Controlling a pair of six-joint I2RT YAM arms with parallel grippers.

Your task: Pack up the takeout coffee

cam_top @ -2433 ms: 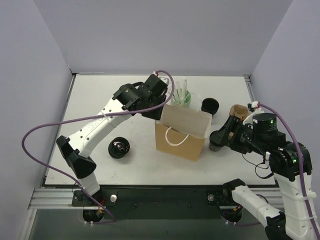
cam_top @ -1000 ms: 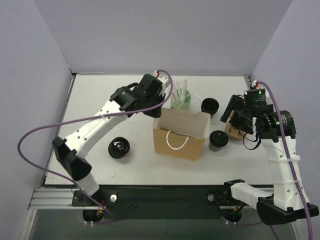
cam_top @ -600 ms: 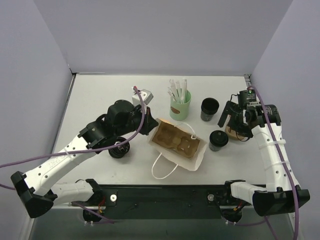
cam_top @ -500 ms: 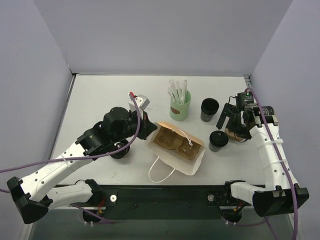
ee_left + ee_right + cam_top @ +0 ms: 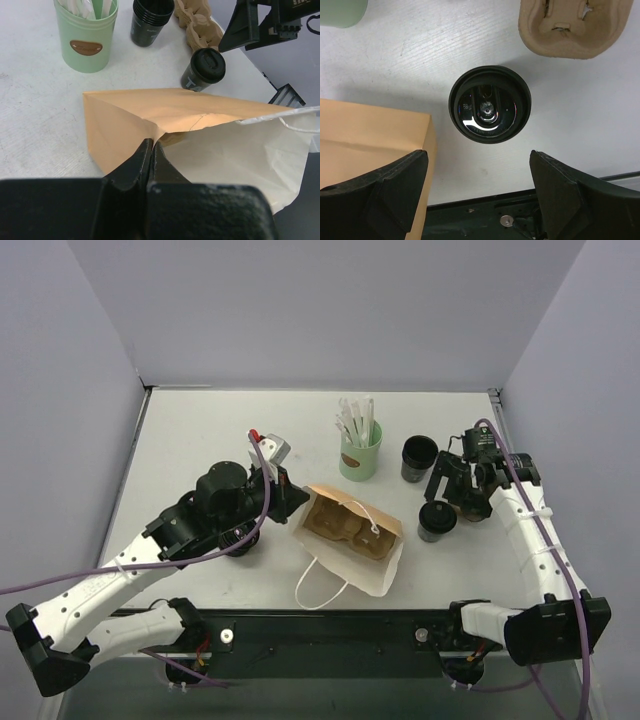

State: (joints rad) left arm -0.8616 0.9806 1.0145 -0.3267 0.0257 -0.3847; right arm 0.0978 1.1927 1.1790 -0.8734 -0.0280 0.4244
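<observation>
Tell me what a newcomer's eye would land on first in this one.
The paper bag lies tipped over mid-table, with the left gripper pinched shut on its edge. Just right of it stands the takeout coffee, lid on. The right gripper hangs open directly above it.

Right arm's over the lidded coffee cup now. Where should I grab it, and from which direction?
Come straight down from above: the takeout coffee stands upright, lid up, roughly centred under the open right gripper. Close on the cup wall just below the lid's rim; the lid alone might pop off. Mind the paper bag close beside it.
</observation>
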